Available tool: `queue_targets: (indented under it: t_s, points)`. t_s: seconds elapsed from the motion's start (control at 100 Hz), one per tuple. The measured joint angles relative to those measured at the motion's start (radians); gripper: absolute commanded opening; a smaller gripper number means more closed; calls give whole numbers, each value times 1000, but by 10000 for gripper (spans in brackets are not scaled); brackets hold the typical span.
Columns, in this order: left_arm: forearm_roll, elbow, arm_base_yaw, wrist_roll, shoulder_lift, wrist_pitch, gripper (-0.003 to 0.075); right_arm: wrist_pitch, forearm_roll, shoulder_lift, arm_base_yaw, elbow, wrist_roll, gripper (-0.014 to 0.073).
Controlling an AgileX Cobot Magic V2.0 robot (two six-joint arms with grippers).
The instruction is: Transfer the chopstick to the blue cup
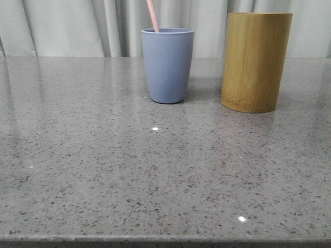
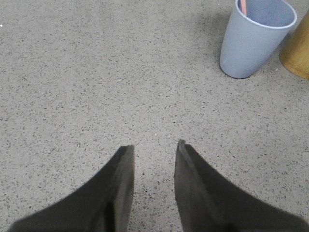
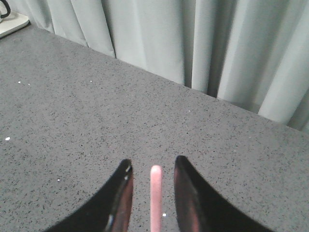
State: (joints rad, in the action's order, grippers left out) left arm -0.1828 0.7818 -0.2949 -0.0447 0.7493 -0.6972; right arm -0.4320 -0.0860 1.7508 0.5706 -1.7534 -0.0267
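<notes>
Pink chopstick end between the right gripper's dark fingers, over the grey stone table.

We see the right gripper with its two dark fingers parted, and the rounded tip of a pale pink chopstick standing in the gap between them, a sliver of space showing on either side. We cannot tell whether the pads touch it lower down. Past the fingertips, toward twelve o'clock, the speckled dark grey table runs to an edge slanting from ten o'clock down to three o'clock. Pale pleated curtains hang beyond that edge. A white object with a dark cord sits at the ten o'clock corner.
</notes>
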Motion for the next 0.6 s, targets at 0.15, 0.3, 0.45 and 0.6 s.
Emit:
queue_targets:
  t_s: [0.15, 0.3, 0.45, 0.6]
  points:
    - [0, 0, 0, 0, 0, 2, 211, -4, 0, -4, 0, 0, 0, 246]
    - [0, 0, 0, 0, 0, 2, 211, -21, 0, -41, -6, 3, 0, 246]
    - [0, 0, 0, 0, -1, 6, 211, -28, 0, -103, -10, 44, 0, 246]
    - [0, 0, 0, 0, -18, 32, 211, -28, 15, -179, -10, 122, -2, 246]
